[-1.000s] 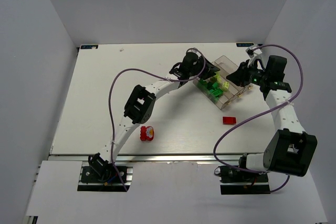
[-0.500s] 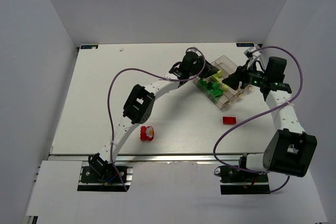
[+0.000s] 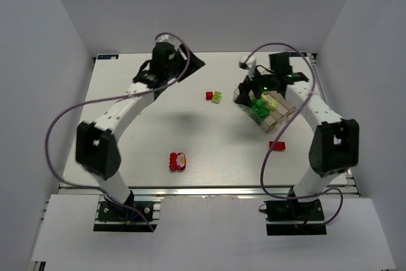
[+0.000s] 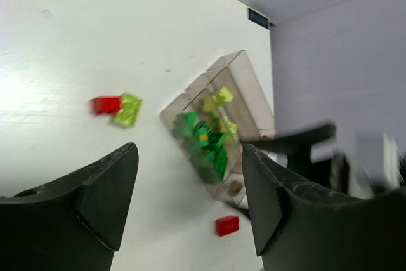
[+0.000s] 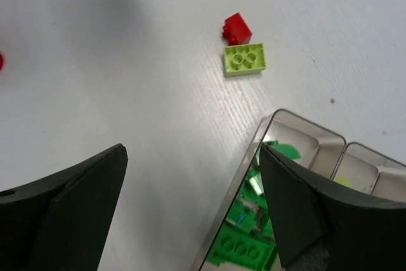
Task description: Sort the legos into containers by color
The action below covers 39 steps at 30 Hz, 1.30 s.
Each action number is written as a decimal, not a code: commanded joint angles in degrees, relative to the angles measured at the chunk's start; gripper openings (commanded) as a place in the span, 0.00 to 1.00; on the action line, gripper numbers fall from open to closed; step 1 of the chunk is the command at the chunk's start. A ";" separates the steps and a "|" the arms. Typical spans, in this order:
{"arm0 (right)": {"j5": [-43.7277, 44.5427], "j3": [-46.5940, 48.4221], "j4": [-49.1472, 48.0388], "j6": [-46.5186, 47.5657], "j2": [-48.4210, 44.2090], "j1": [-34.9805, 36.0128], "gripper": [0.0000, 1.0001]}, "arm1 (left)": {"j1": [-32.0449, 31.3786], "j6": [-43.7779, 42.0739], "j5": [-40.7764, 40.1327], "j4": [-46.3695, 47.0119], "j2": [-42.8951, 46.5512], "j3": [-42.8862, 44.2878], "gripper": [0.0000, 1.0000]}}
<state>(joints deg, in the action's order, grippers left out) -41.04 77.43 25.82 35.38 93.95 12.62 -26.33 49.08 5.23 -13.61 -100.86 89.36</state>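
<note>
Legos (image 3: 257, 108) look mostly dealt with already: dark green is piled in one compartment of the tray (image 5: 306, 122), yellow-green sits in the next one along, and I can't spot any red in there from these views. What's out on the worktop (image 3: 127, 138) is a yellow-green brick (image 5: 244, 58) with a small red brick (image 5: 237, 28) just beside it, both a bit left of the tray, plus another red brick (image 3: 276, 145) near the tray's front end and a red clump (image 3: 177, 161) well apart toward the front edge

The bit that matters imo: the right end effector (image 5: 192, 150) hangs over the tray's left corner, fingers spread wide with nothing in them. The yellow-green/red pair lies straight ahead of it, off that corner and slightly right of the gap's middle. The yellow-green brick's long axis runs across the wrist view, roughly in line with finger-to-finger, so I'd guess a wrist turn is needed to pinch it across the short side

The left end effector (image 4: 188, 150) is also wide open and empty, but it's higher up toward the back of the worktop, a short way back-left of the pair, so the right arm is clearly nearer. My only worry is that the red one sits close enough to get nudged
</note>
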 commanded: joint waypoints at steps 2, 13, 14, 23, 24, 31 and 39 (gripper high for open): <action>18.08 12.10 -0.08 -10.04 9.65 7.31 0.89 | 1.62 -4.70 -6.10 -5.81 14.61 -12.87 0.78; 27.77 41.21 8.62 -11.40 36.03 13.66 0.89 | 3.56 2.07 -13.75 -12.22 39.41 -35.31 0.82; 27.85 41.40 8.80 -9.90 37.17 13.66 0.89 | 3.56 2.33 -14.98 -12.93 40.38 -35.66 0.82; 25.22 40.78 9.68 -2.06 40.60 13.66 0.89 | 3.56 5.32 -17.28 -18.83 47.50 -39.08 0.85; 25.22 40.96 9.60 -2.06 40.96 13.57 0.89 | 3.56 5.59 -17.19 -18.83 47.94 -39.44 0.85; 21.27 41.49 11.26 -0.75 42.89 13.66 0.89 | 3.56 6.12 -17.10 -19.44 48.21 -39.79 0.85; 23.98 41.75 8.28 -1.97 44.47 13.92 0.86 | 3.56 6.56 -16.66 -18.48 47.60 -40.41 0.85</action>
<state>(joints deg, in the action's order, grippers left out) -17.58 116.71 35.83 33.52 137.40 26.35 -22.98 55.22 -11.18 -32.53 -53.23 49.19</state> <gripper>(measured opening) 0.871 0.850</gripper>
